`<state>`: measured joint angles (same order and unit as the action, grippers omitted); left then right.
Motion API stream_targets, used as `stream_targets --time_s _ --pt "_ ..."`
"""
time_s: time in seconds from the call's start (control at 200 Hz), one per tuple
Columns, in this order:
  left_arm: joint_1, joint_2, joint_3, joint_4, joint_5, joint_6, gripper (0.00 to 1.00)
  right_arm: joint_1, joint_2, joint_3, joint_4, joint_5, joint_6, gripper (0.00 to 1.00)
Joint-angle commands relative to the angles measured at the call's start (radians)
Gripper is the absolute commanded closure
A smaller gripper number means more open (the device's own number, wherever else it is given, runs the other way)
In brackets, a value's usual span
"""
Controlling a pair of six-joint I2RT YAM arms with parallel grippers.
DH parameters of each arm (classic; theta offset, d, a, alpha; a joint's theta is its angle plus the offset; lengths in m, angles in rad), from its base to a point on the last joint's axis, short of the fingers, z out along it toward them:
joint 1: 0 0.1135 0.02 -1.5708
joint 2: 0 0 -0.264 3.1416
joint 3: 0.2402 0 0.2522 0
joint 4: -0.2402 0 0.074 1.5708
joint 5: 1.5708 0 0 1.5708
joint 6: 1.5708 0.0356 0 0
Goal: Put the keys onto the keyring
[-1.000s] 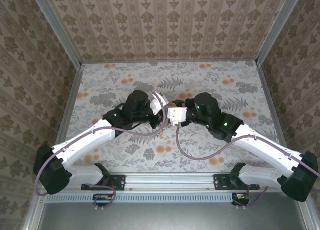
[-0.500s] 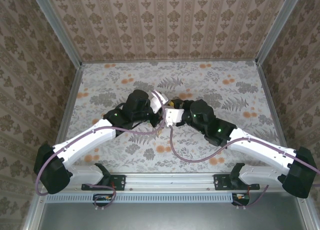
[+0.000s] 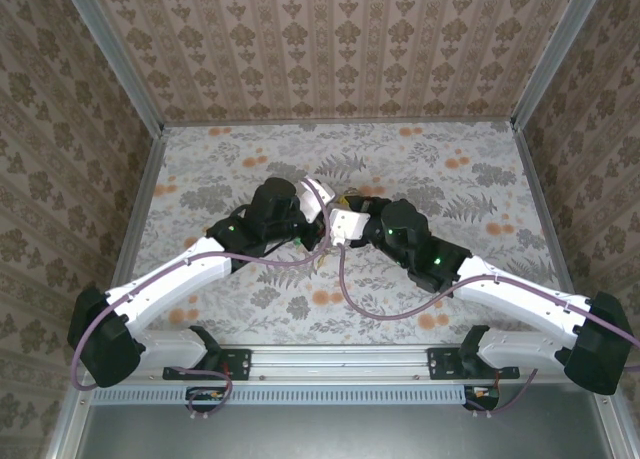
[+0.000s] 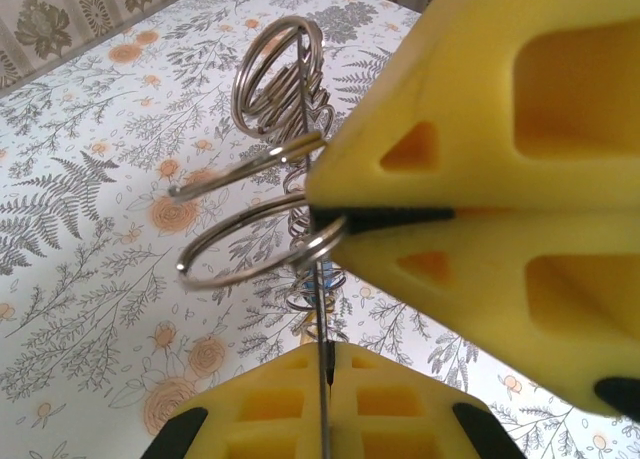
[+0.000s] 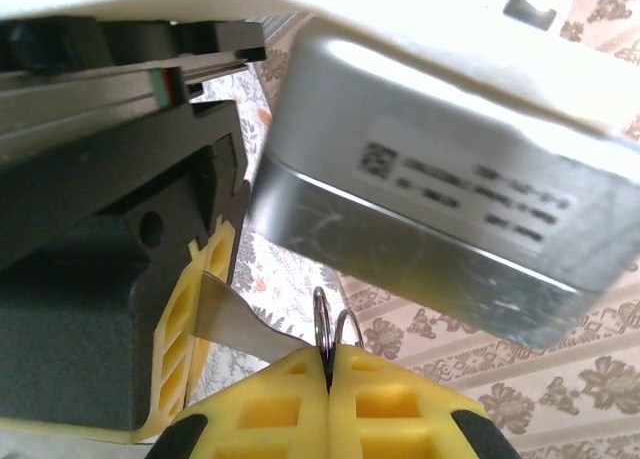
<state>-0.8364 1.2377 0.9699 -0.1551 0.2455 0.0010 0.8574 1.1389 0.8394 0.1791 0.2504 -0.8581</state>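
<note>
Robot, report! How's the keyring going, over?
Left gripper shut on flat metal strip. Right gripper shut on thin silver wire rings. Nothing blocking them.

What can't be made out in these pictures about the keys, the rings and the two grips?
- Top external: what the arms hold lies hidden beneath the left wrist and right wrist.
- Left wrist: the metal strip in the left gripper is edge-on and cut by the bottom edge; key or not, unclear. The right gripper covers where the split rings join.
- Right wrist: a silver housing blocks the scene beyond.
</note>
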Motion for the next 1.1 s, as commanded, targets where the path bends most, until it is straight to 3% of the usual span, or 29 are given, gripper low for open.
stream_targets --time_s 0.0,0.225,0.405,0.46,0.62,0.75,0.97,1.095 --pt "-0.017 -0.031 -0.007 0.058 0.098 -0.008 1.00 -0.046 -0.012 -0.017 0.037 0.056 0.140 1.00" --pt "-0.008 -0.048 -0.043 0.155 0.117 -0.104 1.00 -0.113 -0.037 -0.074 0.112 -0.098 0.422 1.00" --pt "-0.007 -0.050 -0.074 0.202 0.112 -0.157 1.00 -0.136 -0.027 -0.121 0.199 -0.161 0.516 1.00" --pt "-0.007 -0.054 -0.088 0.222 0.108 -0.174 0.90 -0.142 -0.026 -0.139 0.231 -0.180 0.532 1.00" --pt "-0.003 -0.071 -0.132 0.296 0.120 -0.215 0.73 -0.155 -0.013 -0.187 0.301 -0.227 0.552 1.00" --pt "-0.002 -0.089 -0.168 0.327 0.134 -0.222 0.67 -0.180 -0.004 -0.226 0.347 -0.272 0.582 1.00" --pt "0.003 -0.132 -0.234 0.371 0.138 -0.249 0.40 -0.208 0.010 -0.275 0.400 -0.333 0.595 1.00" --pt "0.005 -0.157 -0.252 0.370 0.146 -0.248 0.32 -0.222 0.017 -0.289 0.410 -0.363 0.602 1.00"
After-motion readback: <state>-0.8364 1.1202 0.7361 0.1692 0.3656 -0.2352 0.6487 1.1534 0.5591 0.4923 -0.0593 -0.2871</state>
